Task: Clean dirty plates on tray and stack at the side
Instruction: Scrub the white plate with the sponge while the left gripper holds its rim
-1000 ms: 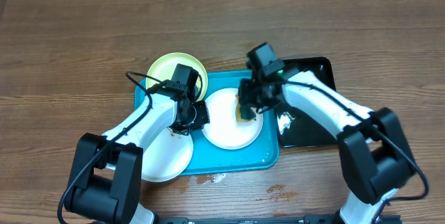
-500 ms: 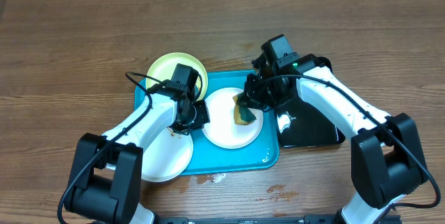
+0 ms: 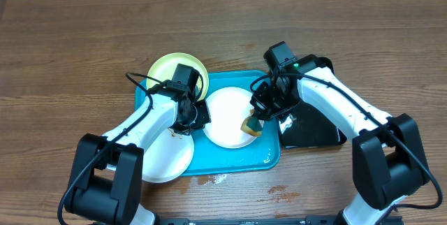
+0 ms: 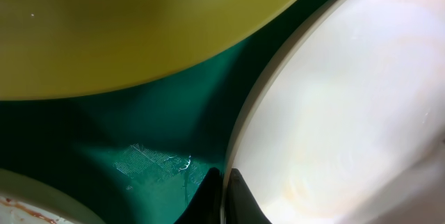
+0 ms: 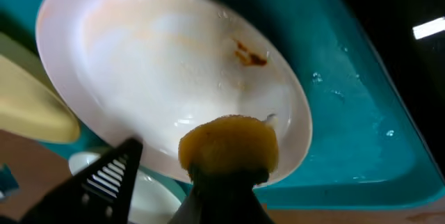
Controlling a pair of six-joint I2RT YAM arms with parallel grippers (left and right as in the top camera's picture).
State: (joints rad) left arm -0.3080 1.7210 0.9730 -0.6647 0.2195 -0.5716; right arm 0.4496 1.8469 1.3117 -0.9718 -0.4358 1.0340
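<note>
**A:** What are the right fingers doing?

**B:** The right fingers are closed on a yellow sponge. The sponge sits at the near-right rim of the middle white plate. I cannot tell whether it is pressing on the plate. A small brown smear shows on that plate, further in from the sponge.

**A:** And the left fingers?

**B:** The left fingers are pinched on the left rim of the same plate.

**A:** Where does that plate sit?

**B:** It sits in the turquoise tray, near the middle of the tabletop. A yellow-green plate overlaps the tray's far-left corner. Another white plate overlaps its near-left edge, partly on the wood. A glossy black tray lies just beside the turquoise one on the right, under the right arm.
</note>
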